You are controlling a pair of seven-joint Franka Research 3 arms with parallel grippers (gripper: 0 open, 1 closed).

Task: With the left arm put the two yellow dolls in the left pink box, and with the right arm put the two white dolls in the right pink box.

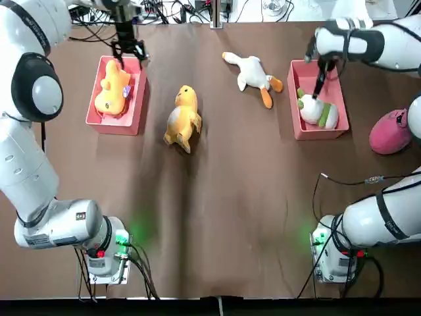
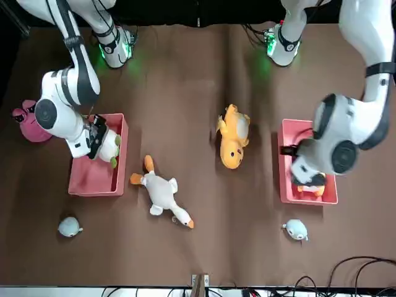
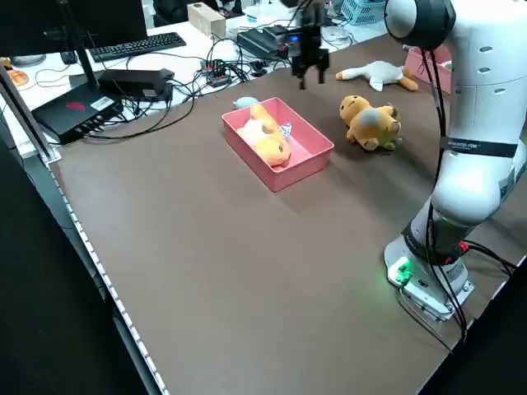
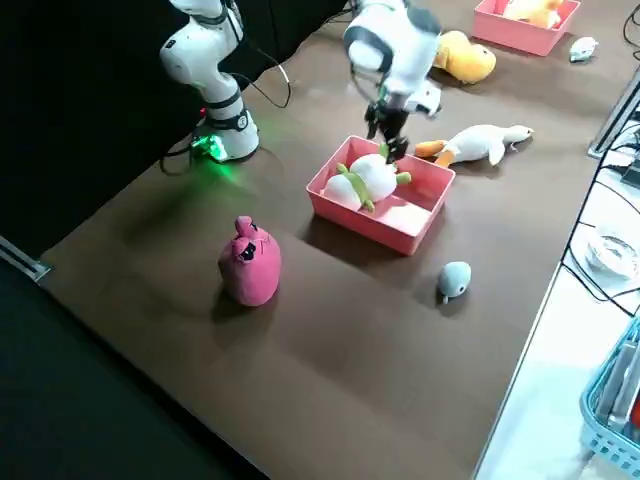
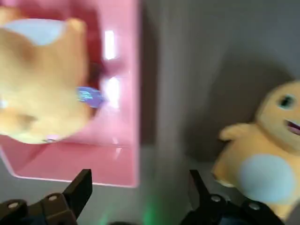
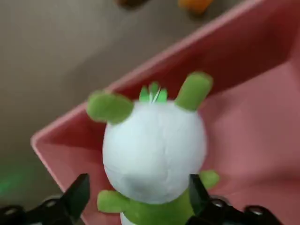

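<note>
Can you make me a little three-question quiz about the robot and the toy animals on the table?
1. True or false: both yellow dolls are inside the left pink box.
2. Which toy lies on the table between the two boxes, closer to the right pink box? A) a white goose B) a blue car C) a red ball
3. Fill in: the doll in the right pink box is white with ____ ears.

Key
1. False. One yellow doll is in the box; the other yellow doll lies on the table.
2. A, the white goose.
3. Green; the white doll sits below the open right gripper. The left gripper, also open, hangs over its box's far end.
</note>
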